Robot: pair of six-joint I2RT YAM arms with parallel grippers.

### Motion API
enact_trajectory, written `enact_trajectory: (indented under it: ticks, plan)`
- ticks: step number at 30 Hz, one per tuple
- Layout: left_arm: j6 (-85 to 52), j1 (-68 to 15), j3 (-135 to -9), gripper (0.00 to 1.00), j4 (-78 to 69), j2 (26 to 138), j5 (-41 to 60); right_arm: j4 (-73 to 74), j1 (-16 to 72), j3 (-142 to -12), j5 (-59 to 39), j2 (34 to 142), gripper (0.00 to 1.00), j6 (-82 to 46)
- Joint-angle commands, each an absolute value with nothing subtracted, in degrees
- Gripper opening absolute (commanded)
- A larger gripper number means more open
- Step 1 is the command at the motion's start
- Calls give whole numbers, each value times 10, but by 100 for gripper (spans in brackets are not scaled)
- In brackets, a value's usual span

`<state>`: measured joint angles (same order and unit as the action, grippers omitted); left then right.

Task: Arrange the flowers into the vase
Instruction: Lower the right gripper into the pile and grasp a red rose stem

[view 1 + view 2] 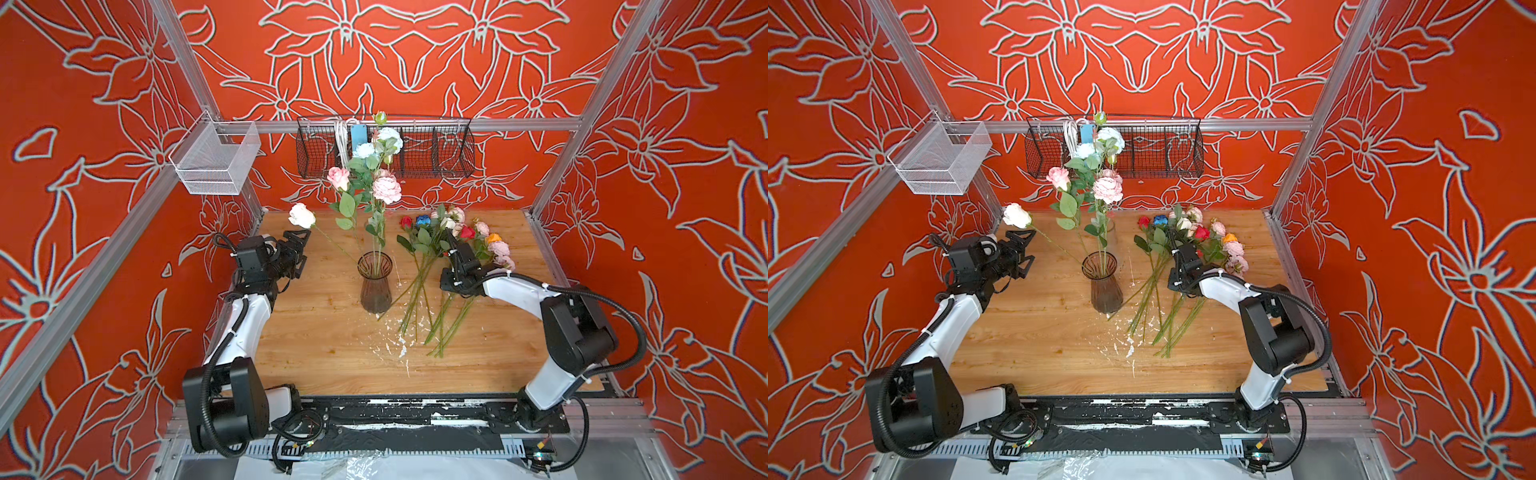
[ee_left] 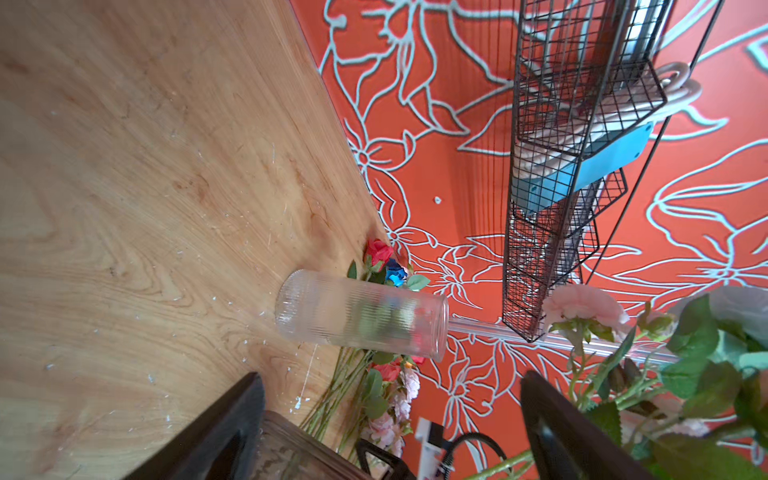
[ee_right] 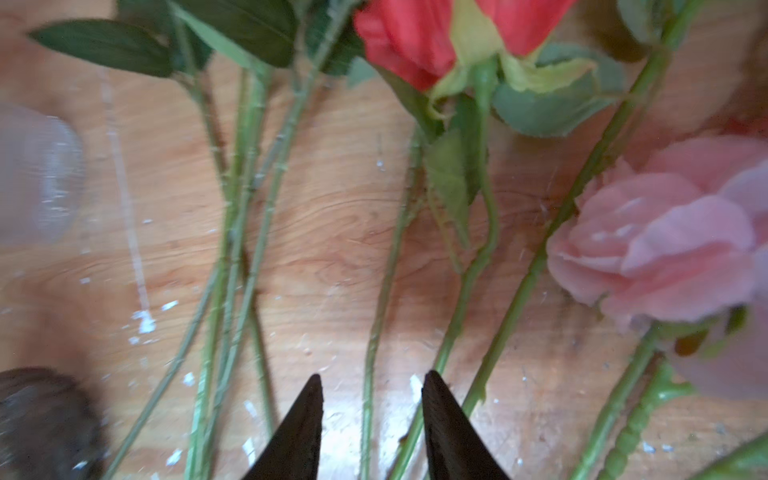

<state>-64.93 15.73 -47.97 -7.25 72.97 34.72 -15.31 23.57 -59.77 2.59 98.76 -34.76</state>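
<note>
loose flowers (image 1: pixel 424 237) lie piled on the wooden table (image 1: pixel 324 353) just right of the dark glass vase (image 1: pixel 375 282), which already has a few stems in it. pile stems point to the near edge, heads to the back wall. right gripper (image 3: pixel 370 380) hovers over the pile, jaws part way apart, gripping nothing. one thin green stem (image 3: pixel 379 316) runs lengthwise between them, so closing looks set to pinch it crosswise. left gripper (image 1: pixel 300 251) gapes wide and empty left of the vase. right arm is nearer.
</note>
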Motion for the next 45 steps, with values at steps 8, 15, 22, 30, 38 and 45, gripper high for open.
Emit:
enact_trajectory:
  ticks: [8, 15, 22, 30, 38, 45]
  plan:
    - [-672, 162, -478, 96, -109, 725, 378, -163, 230, -636, 2, 1044, 32, -378]
    - [-670, 162, -475, 96, -119, 722, 379, -140, 227, -623, -18, 1008, 7, -391]
    - [-675, 162, -464, 96, -146, 704, 375, -104, 227, -583, -24, 893, 0, -397]
    - [-674, 162, -464, 96, -148, 694, 374, -92, 227, -558, -38, 805, 0, -422]
    - [-675, 162, -463, 96, -150, 688, 375, -104, 227, -525, 15, 689, 0, -414]
    - [-675, 162, -462, 96, -152, 687, 374, -112, 227, -489, 41, 677, 0, -407]
